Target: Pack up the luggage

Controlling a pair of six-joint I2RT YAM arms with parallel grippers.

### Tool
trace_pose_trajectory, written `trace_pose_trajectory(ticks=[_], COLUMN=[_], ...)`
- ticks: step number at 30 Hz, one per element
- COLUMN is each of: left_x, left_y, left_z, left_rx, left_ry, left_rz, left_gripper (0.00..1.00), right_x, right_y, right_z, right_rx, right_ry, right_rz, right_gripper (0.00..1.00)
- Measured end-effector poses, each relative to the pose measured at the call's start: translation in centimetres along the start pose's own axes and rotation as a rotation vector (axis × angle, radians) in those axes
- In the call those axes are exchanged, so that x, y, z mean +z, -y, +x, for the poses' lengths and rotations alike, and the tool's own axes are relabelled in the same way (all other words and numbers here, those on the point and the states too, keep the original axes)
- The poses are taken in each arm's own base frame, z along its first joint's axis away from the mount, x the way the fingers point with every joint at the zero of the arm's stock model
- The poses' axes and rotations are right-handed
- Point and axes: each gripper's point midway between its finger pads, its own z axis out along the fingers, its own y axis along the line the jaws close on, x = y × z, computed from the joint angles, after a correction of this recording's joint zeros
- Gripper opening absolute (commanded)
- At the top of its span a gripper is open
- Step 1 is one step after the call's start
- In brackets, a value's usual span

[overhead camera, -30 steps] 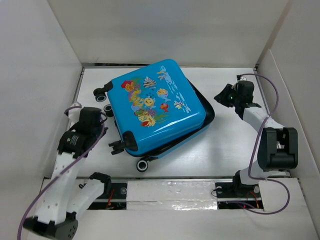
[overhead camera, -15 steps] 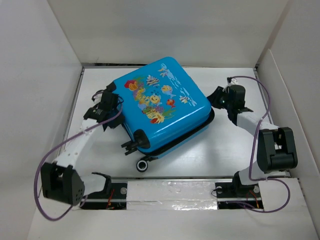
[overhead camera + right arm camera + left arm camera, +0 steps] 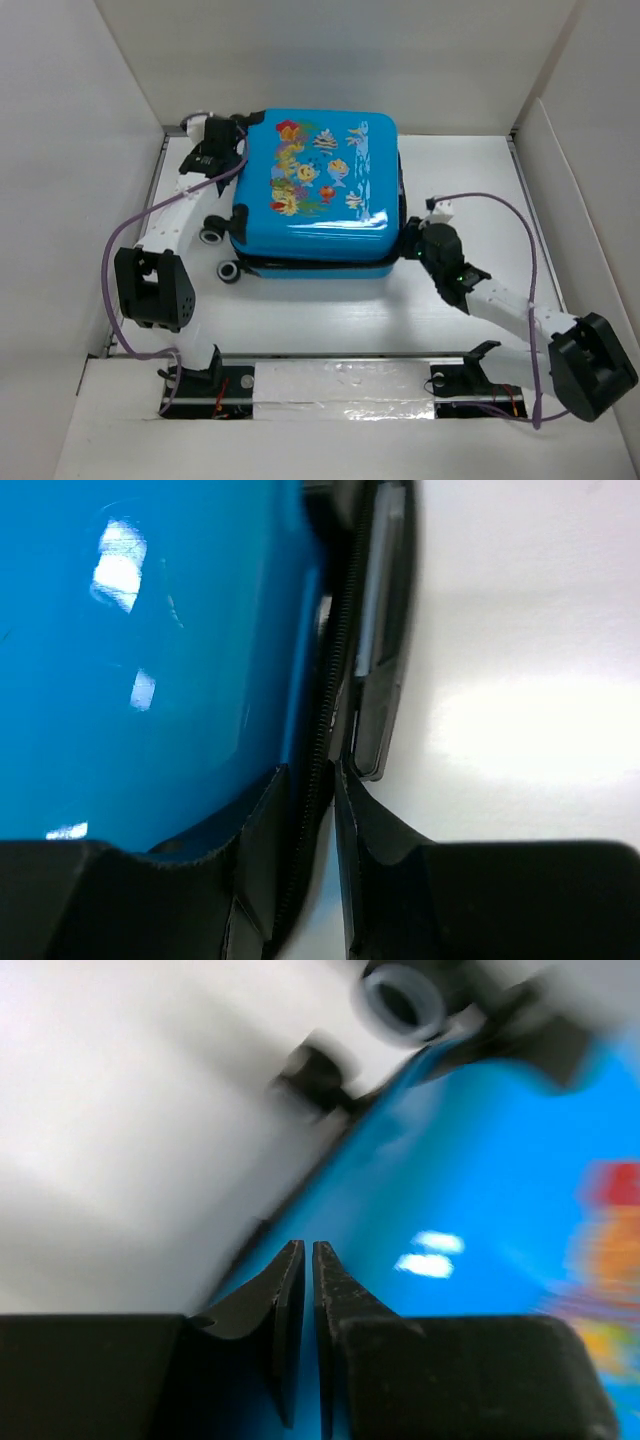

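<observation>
The luggage (image 3: pixel 315 190), bright blue with a fish print on top, lies flat in the middle of the table with its lid down. Its wheels (image 3: pixel 212 235) point left. My left gripper (image 3: pixel 240 125) is at the luggage's back left corner. In the left wrist view this gripper (image 3: pixel 308 1247) is shut and empty over the blue shell (image 3: pixel 480 1180). My right gripper (image 3: pixel 410 238) is at the front right corner. In the right wrist view the right gripper (image 3: pixel 312 770) is part open at the black zipper rim (image 3: pixel 345 610) between the two shells.
White walls (image 3: pixel 90 130) box in the table on the left, back and right. A taped rail (image 3: pixel 340 380) runs along the near edge by the arm bases. A grey side handle (image 3: pixel 385 670) lies just right of the zipper rim. A caster (image 3: pixel 400 1000) shows in the left wrist view.
The luggage has turned clockwise and slid toward the back. My left arm reached up to its back left corner. My right gripper swung round to the front right corner.
</observation>
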Motion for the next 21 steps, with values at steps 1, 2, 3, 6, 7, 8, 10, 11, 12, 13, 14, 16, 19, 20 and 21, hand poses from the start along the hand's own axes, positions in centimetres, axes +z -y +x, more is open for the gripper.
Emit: trace_pose_trajectory(ticks=[1, 2, 3, 6, 7, 8, 10, 11, 12, 13, 14, 16, 19, 20, 21], left_x=[-0.2, -0.8, -1.8, -4.6, -5.2, -5.5, -5.1, -4.6, -4.3, -3.9, -3.8, -5.0, -10.8, -13.4, -16.3], left_y=[2.3, 4.6, 7.3, 13.1, 14.5, 15.2, 14.7, 13.7, 12.5, 10.8, 9.0, 6.0, 3.9, 3.6, 3.2], left_z=[-1.8, -3.5, -4.1, -3.7, -3.2, -2.8, -2.7, -3.0, -3.8, -4.6, -5.6, -8.2, -12.3, -13.1, -13.8], left_rx=[-0.031, -0.056, -0.066, -0.029, -0.008, 0.014, 0.04, 0.042, 0.034, 0.022, 0.008, -0.024, -0.077, -0.092, -0.11], left_ry=[0.053, 0.095, 0.095, 0.065, 0.053, 0.047, 0.045, 0.053, 0.068, 0.084, 0.104, 0.173, 0.323, 0.373, 0.427], left_rz=[0.072, 0.154, 0.253, 0.432, 0.468, 0.486, 0.468, 0.441, 0.416, 0.384, 0.349, 0.303, 0.325, 0.357, 0.39], left_gripper=[0.1, 0.12, 0.13, 0.19, 0.24, 0.31, 0.53, 0.57, 0.62, 0.62, 0.62, 0.6, 0.47, 0.35, 0.12], right_x=[-0.8, -1.6, -2.5, -5.8, -7.1, -8.3, -10.0, -10.4, -10.7, -10.8, -11.0, -11.3, -11.3, -11.1, -10.7], right_y=[-1.4, -3.1, -5.2, -11.9, -13.8, -15.4, -17.3, -17.7, -17.8, -17.6, -17.4, -16.6, -15.1, -14.4, -13.7], right_z=[1.0, 2.1, 3.2, 6.4, 7.0, 7.6, 7.8, 7.5, 6.9, 6.1, 5.3, 3.6, 0.3, -1.0, -2.1], right_rx=[-0.008, -0.015, -0.017, -0.009, -0.014, -0.02, -0.03, -0.03, -0.027, -0.026, -0.023, -0.022, -0.022, -0.02, -0.017], right_ry=[-0.016, -0.038, -0.065, -0.171, -0.201, -0.23, -0.255, -0.254, -0.243, -0.224, -0.203, -0.155, -0.068, -0.037, -0.01], right_rz=[-0.028, -0.075, -0.134, -0.354, -0.417, -0.474, -0.53, -0.537, -0.534, -0.523, -0.513, -0.485, -0.444, -0.423, -0.403], right_gripper=[0.32, 0.32, 0.31, 0.31, 0.31, 0.31, 0.31, 0.31, 0.31, 0.31, 0.31, 0.31, 0.17, 0.13, 0.04])
